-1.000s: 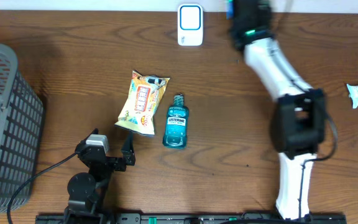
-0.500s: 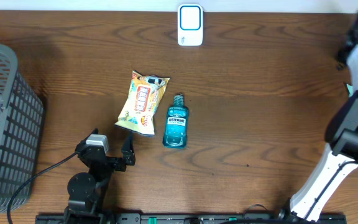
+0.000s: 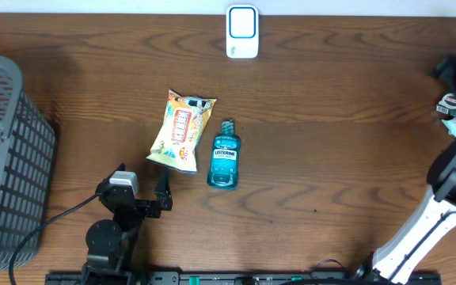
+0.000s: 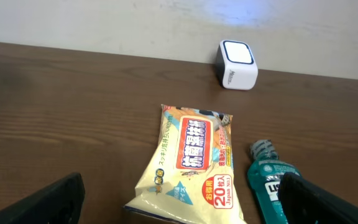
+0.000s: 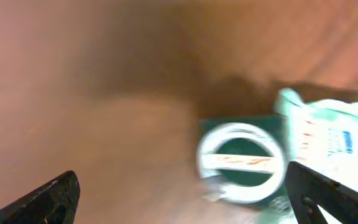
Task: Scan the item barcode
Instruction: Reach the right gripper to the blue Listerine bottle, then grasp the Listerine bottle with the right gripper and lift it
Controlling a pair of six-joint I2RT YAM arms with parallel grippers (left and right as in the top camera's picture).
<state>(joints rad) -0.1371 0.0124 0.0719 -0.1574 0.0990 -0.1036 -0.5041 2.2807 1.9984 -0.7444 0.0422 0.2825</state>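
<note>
A white barcode scanner point(image 3: 242, 32) with a blue rim stands at the back edge and also shows in the left wrist view point(image 4: 237, 64). A yellow wipes packet point(image 3: 182, 131) and a teal mouthwash bottle point(image 3: 225, 154) lie side by side mid-table. My left gripper point(image 4: 180, 180) stands open just short of the packet point(image 4: 194, 162), touching nothing. At the far right edge, my right gripper point(image 5: 191, 205) hangs open over a small dark green box with a white ring on it and a green-and-white packet point(image 5: 322, 140). That view is blurred. The right arm hides part of this packet point(image 3: 452, 121) from overhead.
A grey mesh basket point(image 3: 6, 158) fills the left edge of the table. The left arm's base and cable point(image 3: 105, 233) sit at the front left. The right arm point(image 3: 450, 182) reaches up along the right edge.
The right arm swung from near the scanner at the back middle to the far right edge, over the green packet. Its jaws opened wider. The left arm has not moved.
</note>
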